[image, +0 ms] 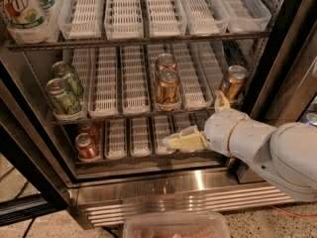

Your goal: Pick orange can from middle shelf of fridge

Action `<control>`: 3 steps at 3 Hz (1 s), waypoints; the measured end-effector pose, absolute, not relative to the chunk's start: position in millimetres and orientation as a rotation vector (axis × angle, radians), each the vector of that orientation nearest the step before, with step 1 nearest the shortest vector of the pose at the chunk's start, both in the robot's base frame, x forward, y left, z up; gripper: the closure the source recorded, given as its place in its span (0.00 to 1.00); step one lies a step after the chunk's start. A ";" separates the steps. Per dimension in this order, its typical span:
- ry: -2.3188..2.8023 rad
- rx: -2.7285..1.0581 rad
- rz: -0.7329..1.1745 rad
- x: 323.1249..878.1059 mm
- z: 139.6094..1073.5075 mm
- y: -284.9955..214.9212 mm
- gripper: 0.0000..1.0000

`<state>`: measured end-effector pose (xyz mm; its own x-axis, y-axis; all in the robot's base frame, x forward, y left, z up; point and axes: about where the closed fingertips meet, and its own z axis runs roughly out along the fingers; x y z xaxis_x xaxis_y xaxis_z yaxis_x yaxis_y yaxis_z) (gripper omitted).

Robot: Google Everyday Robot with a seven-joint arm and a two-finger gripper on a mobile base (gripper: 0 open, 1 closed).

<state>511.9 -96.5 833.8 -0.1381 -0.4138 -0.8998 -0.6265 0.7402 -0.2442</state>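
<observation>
An orange can point(168, 89) stands at the front of a centre lane on the middle shelf point(131, 81) of the fridge point(178, 192), with a second one point(166, 62) right behind it. A third orange can point(233, 81) stands at the shelf's right end. My gripper point(198, 121) is open and empty, in front of the lowest tier and just below the middle shelf's front edge. One finger point(184, 141) points left under the centre can. The other point(221, 102) points up beside the right can.
Two green cans point(63, 97) stand at the left of the middle shelf. Red cans point(87, 147) sit on the lowest tier at the left. A large 7UP bottle point(22, 9) is on the top shelf's left. A clear plastic tub point(176, 225) lies on the floor in front.
</observation>
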 end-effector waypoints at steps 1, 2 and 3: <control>1.713 -0.712 0.183 531.7 846.8 -98.8 0.00; 1.680 -0.628 0.164 545.5 856.6 -95.2 0.00; 1.680 -0.628 0.164 545.5 856.7 -95.1 0.03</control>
<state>545.5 -95.1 856.7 -0.0786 -0.3112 -0.9471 -0.4881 0.8404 -0.2356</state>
